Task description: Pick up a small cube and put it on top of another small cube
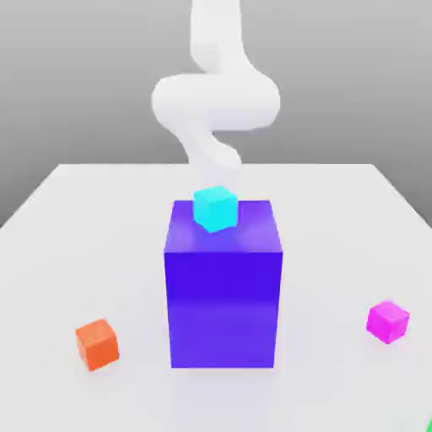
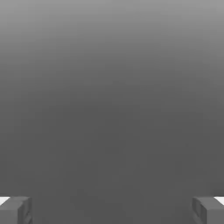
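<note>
1. Background: plain grey, darker toward the worktop (image 1: 337,253), which is white and faintly reflective.
2. Exterior view's left: small orange cube (image 1: 98,345), resting on the worktop, turned at an angle, well apart from the block.
3. Middle: large purple-blue block (image 1: 224,304), one face toward the camera. Small cyan cube (image 1: 216,209) seen at its top face (contact between the two cannot be told).
4. Above and behind these: white arm (image 1: 217,101), its lower part pale against the worktop. End effector (image 2: 112,211) open in the hand view, fingers wide apart, nothing between them.
5. Exterior view's right: small magenta-pink cube (image 1: 388,321) on the worktop, apart from the block; green sliver (image 1: 429,426) at the near corner, identity unclear.
</note>
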`<move>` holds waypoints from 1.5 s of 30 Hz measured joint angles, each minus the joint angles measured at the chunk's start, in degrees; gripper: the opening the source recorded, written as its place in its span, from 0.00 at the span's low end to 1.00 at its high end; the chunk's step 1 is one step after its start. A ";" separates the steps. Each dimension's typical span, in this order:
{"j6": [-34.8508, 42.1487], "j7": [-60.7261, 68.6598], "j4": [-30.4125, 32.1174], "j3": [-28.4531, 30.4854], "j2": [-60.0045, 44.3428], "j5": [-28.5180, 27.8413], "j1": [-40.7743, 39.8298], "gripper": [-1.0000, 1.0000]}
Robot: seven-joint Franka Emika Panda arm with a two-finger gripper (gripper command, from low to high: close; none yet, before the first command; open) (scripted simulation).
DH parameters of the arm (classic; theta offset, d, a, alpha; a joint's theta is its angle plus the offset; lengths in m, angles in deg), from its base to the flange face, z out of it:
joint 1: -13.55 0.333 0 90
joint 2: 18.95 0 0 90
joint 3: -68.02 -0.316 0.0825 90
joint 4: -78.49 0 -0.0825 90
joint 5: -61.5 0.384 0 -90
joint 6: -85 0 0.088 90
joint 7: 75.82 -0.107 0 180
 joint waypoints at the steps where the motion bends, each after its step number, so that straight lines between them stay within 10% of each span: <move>1: -1.17 -0.11 0.84 -0.82 -2.24 0.54 0.94 0.50; 16: -17.82 -6.65 12.63 -15.92 -33.31 0.93 12.73 0.50; 28: -32.92 -24.07 16.05 -10.00 -59.11 -18.23 28.01 0.50; 29: -34.34 -25.04 15.62 -8.45 -60.95 -19.46 29.29 0.00; 45: -22.69 -11.11 12.77 -14.65 -51.97 -9.52 23.31 0.00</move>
